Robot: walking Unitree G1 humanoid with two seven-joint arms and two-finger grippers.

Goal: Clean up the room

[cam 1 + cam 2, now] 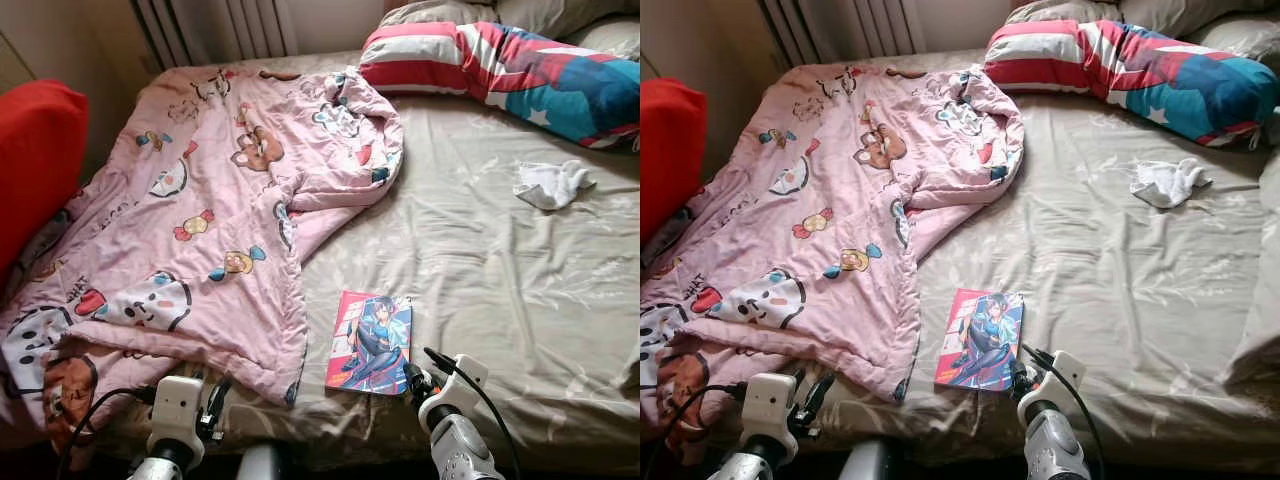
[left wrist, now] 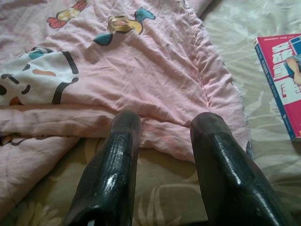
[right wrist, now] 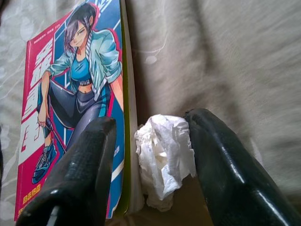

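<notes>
A crumpled white tissue [image 3: 164, 155] lies on the beige bed sheet [image 1: 480, 270], against the page edge of a pink-and-blue comic book [image 1: 370, 342]. My right gripper [image 1: 415, 378] is open at the book's near right corner. Its fingers stand on either side of the tissue, one over the book cover [image 3: 75, 94]. My left gripper [image 2: 167, 117] is open and holds nothing. It is low over the near edge of a pink cartoon-print blanket [image 1: 200, 220] that spreads over the bed's left half.
A small white cloth [image 1: 550, 184] lies on the sheet at the far right. A red, white and blue striped pillow [image 1: 520, 70] rests at the head of the bed. A red cushion [image 1: 35, 160] stands at the left edge, and a radiator [image 1: 215, 25] is behind the bed.
</notes>
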